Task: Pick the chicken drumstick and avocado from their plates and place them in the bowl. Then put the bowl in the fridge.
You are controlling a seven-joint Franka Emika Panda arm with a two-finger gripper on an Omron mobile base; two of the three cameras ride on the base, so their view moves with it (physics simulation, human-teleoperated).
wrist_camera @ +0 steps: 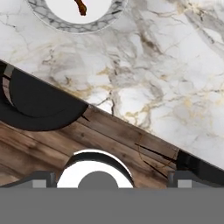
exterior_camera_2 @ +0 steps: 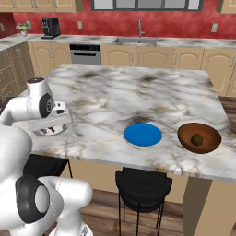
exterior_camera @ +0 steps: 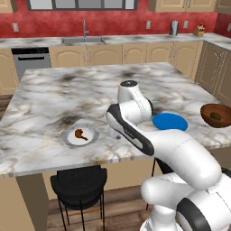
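Reddish-brown chicken drumstick [wrist_camera: 80,7] is lying on the grey-rimmed white plate [wrist_camera: 52,19] ahead of our wide-open, empty claw [wrist_camera: 109,180]; we are advising centring directly above before descending.

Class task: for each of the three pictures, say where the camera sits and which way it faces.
Left base view: behind the arm's left, facing the island; white arm lower right, drumstick on its plate.
Right base view: behind its right; arm lower left, avocado in the bowl.
Hand view: on the hand, looking down at the counter edge.
Both base views share the blue plate.
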